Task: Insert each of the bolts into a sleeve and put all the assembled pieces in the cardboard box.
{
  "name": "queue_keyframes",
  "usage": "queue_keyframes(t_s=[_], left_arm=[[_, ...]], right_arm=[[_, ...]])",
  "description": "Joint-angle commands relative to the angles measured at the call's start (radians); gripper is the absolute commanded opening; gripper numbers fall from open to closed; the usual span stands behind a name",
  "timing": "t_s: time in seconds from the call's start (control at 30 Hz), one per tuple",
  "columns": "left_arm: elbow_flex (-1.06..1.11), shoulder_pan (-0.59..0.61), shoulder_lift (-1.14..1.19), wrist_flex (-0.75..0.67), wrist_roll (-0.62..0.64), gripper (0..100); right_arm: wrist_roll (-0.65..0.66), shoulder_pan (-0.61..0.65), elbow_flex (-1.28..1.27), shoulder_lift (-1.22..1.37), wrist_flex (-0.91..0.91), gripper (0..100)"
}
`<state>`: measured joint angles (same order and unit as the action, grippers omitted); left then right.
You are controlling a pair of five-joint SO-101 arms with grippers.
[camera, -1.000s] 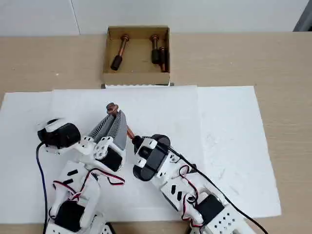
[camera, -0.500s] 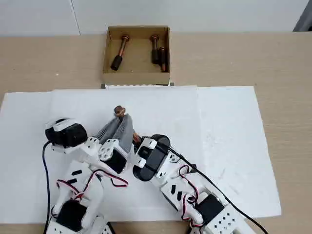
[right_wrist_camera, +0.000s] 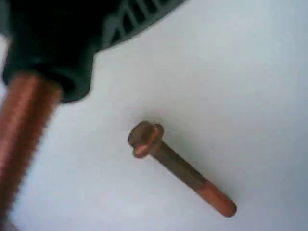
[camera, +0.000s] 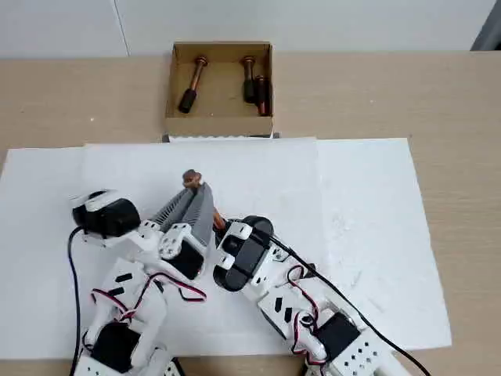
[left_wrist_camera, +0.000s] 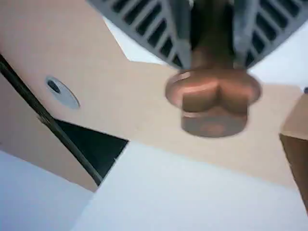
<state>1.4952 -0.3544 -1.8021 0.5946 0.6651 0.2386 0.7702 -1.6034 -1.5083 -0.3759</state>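
A pale wooden counter is seen from above, with white paper spread over the half nearest the two robot arms. At the far edge of the paper stands the open cardboard box, which holds three assembled pieces: one lies alone by one side wall, and the other two lie close together by the opposite wall. Each is a copper bolt with a black sleeve on its end. Both arms are low over the paper on the near side, with their tips meeting close together. The left claw is closed tightly on a copper bolt. Its grey ribbed fingers press on either side of the shank, just behind the flanged hexagonal head, which sticks out past the fingertips towards the box. The shank runs back from the head towards the right claw. The right wrist view shows a black sleeve held up off the paper against a grey ribbed finger of that claw, which is closed on it. The threaded copper end of the held bolt meets the mouth of the sleeve, but how far in it goes cannot be seen. Below the sleeve, a second bolt lies loose on its side on the white paper, apart from both claws.
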Motion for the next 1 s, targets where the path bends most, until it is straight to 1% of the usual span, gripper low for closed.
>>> queue_keyframes(t_s=[0.0, 0.2, 0.37, 0.53, 0.77, 0.97], left_arm=[[0.016, -0.008, -0.015, -0.025, 0.003, 1], [0.028, -0.005, -0.015, -0.043, 0.002, 1], [0.033, 0.041, -0.015, -0.066, 0.002, 1], [0.035, 0.02, -0.015, -0.057, 0.003, 1], [0.028, -0.066, -0.015, 0.13, 0.003, 1], [0.027, -0.08, -0.017, 0.201, 0.003, 1]], right_arm=[[0.009, 0.008, 0.112, -0.007, 0.024, 0.2], [0.009, 0.005, 0.118, -0.007, 0.021, 0.2], [0.009, 0.005, 0.118, -0.007, 0.021, 0.2], [0.009, 0.005, 0.118, -0.007, 0.024, 0.2], [0.009, 0.004, 0.12, -0.007, 0.028, 0.2], [0.009, 0.002, 0.12, -0.007, 0.03, 0.2]])
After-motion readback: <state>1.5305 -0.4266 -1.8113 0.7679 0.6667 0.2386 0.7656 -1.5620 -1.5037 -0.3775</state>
